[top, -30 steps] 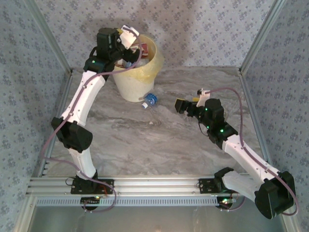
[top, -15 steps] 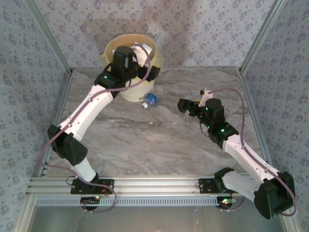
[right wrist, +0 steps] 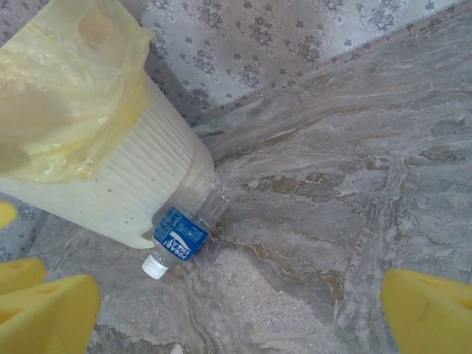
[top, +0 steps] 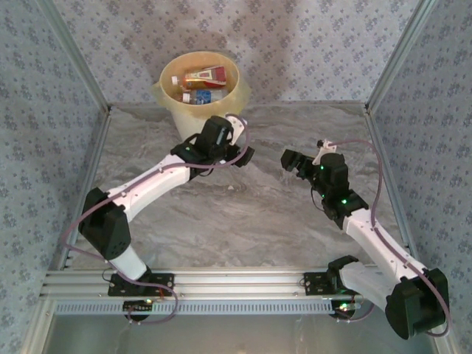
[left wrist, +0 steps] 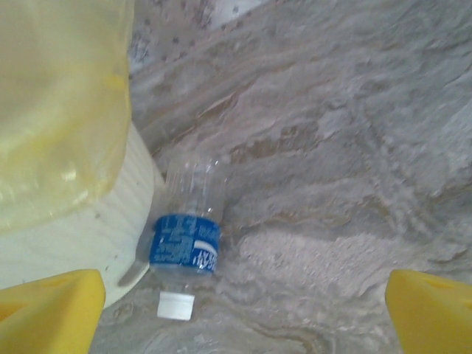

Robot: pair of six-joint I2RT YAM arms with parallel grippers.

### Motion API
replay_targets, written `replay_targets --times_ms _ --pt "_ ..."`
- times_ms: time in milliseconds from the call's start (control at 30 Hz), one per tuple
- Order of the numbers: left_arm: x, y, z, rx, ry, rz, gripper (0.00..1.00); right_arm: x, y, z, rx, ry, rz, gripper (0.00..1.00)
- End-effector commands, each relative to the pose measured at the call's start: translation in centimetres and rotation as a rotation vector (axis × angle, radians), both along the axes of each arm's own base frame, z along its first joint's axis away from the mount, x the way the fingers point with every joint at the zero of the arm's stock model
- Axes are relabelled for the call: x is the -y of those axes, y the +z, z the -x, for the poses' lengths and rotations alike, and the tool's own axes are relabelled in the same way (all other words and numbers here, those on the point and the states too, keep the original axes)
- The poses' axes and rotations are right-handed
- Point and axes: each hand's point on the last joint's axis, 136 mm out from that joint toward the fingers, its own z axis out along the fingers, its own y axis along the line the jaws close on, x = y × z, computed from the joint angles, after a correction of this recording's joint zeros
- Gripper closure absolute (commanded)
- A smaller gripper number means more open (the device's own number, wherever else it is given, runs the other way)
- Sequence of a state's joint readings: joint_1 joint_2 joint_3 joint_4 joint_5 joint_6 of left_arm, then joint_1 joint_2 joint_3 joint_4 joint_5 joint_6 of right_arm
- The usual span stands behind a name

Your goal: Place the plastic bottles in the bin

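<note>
A clear plastic bottle point(left wrist: 186, 236) with a blue label and white cap lies on its side on the marble table, touching the foot of the cream-yellow bin point(top: 234, 94). The same bottle point(right wrist: 181, 232) lies left of centre in the right wrist view, against the bin point(right wrist: 110, 184). My left gripper point(top: 243, 155) hangs open just in front of the bin, above the bottle; its yellow fingers point(left wrist: 48, 310) stand wide apart, the bottle ahead between them, nearer the left one. My right gripper point(top: 289, 160) is open further right, facing the bottle, holding nothing. Other bottles point(top: 205, 76) lie inside the bin.
The bin's yellowish bag point(left wrist: 59, 110) folds over its rim point(top: 166, 74). Patterned walls and metal frame posts point(top: 391, 66) close in the table on three sides. Open marble point(top: 243, 221) stretches between the two arms.
My left arm swung from above the bin down in front of it, over the lying bottle. The right gripper drifted slightly rightward. Both stayed open.
</note>
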State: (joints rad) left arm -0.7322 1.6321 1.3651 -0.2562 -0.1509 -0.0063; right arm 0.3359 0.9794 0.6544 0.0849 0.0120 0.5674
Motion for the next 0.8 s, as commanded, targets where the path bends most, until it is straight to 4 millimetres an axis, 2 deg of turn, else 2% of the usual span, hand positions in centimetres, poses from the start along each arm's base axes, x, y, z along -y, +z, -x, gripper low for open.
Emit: replay_targets --times_ms 0,200,333,533,767 --pt "-1.3 -0.9 -0.7 0.029 0.077 -0.015 0.02 0.4 0.0 0.2 0.001 -0.016 -0.030 0.00" --pt "-1.7 -5.7 -1.4 -0.015 0.102 -0.114 0.02 0.5 0.2 0.0 0.004 -0.017 -0.048 0.00" --pt "-1.5 -8.7 -2.7 -0.054 0.157 -0.141 0.02 0.6 0.0 0.1 -0.005 -0.018 -0.053 0.00" --pt "-2.7 -12.2 -4.8 -0.093 0.254 -0.188 0.02 0.8 -0.1 0.4 -0.013 -0.017 -0.050 0.00" --pt "-4.5 -16.4 -5.8 -0.213 0.263 -0.176 0.12 1.4 -0.2 0.7 -0.015 -0.034 -0.043 0.00"
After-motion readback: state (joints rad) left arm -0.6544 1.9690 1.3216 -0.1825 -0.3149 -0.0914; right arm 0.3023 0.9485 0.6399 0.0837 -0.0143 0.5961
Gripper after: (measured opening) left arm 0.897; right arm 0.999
